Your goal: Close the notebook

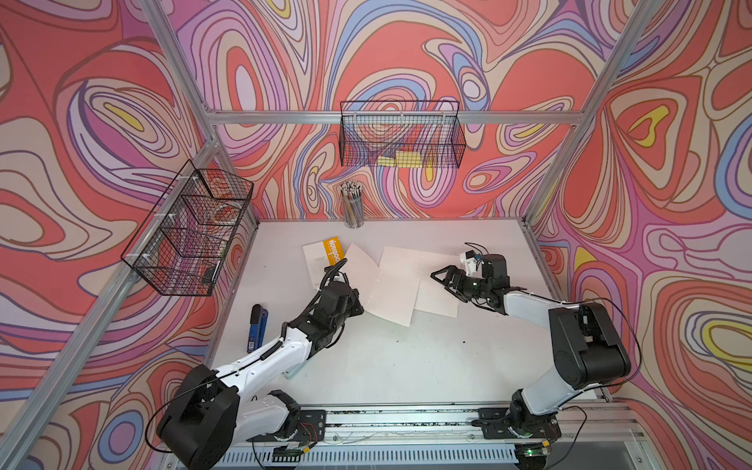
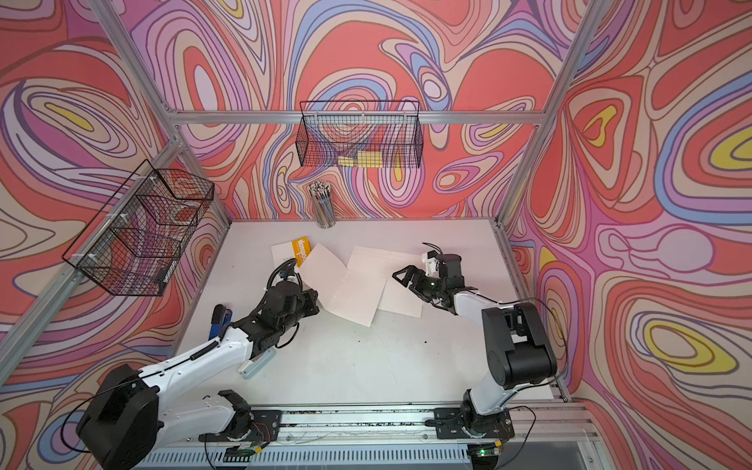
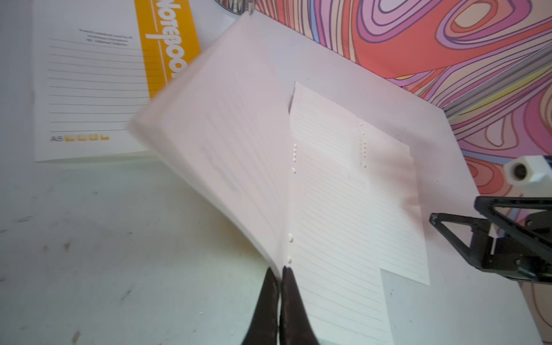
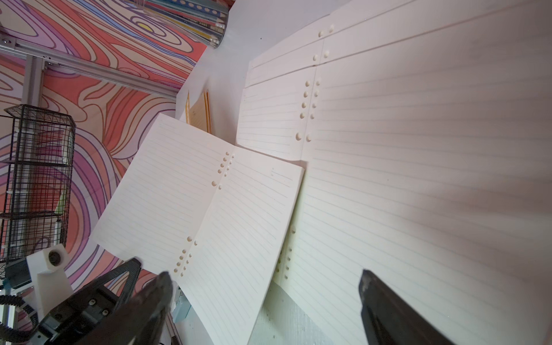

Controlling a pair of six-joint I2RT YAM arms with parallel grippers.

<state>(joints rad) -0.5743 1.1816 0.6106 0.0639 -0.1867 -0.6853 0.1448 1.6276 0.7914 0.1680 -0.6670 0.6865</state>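
Closure looks mid-fold: left end effector (image 3: 279, 273) clenched on the lifted left leaves of the cream, lined, hole-punched paper notebook (image 1: 388, 285) lying open mid white tabletop (image 1: 407, 366), right end effector (image 1: 445, 285) spread empty nearby, so next those leaves need swinging rightward over the spine.

The walls (image 1: 407, 49) on three sides carry a print of swirling bands in coral, pink, lilac, blue and yellow. Aluminium profiles (image 1: 285, 117) frame the cell. A black wire basket (image 1: 401, 134) hangs on the back bar, and a second basket (image 1: 187, 232) with compartments hangs on the left bar. The table (image 1: 407, 366) is white, scuffed and evenly lit, with a metal rail (image 1: 407, 419) along its near edge.
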